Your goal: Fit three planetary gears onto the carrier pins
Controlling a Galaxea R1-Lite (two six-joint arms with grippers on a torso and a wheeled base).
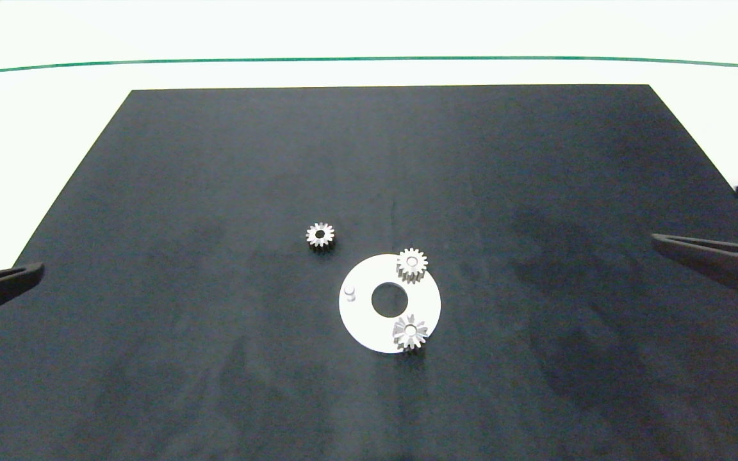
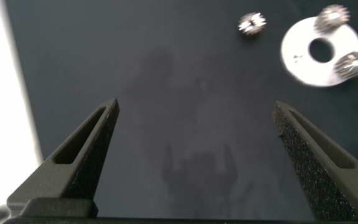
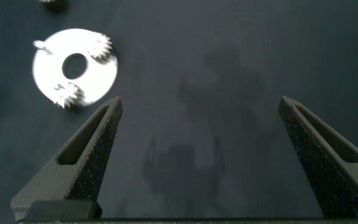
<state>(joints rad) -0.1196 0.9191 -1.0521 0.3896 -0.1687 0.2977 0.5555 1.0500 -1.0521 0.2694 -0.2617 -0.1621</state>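
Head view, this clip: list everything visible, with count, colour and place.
Mat: one, black, covering most of the table.
Table: one, white, showing around the mat, with a green line near its far edge.
Disc: one, white, central hole, near mat centre.
Gears: three, silvery; two seated on pins on the disc, far and near; one loose on the mat, left of the disc.
Bare pin: one, white, on the disc's left side.
Left gripper: dark jaws, open, at the mat's left edge.
Right gripper: dark jaws, open, at the right edge.
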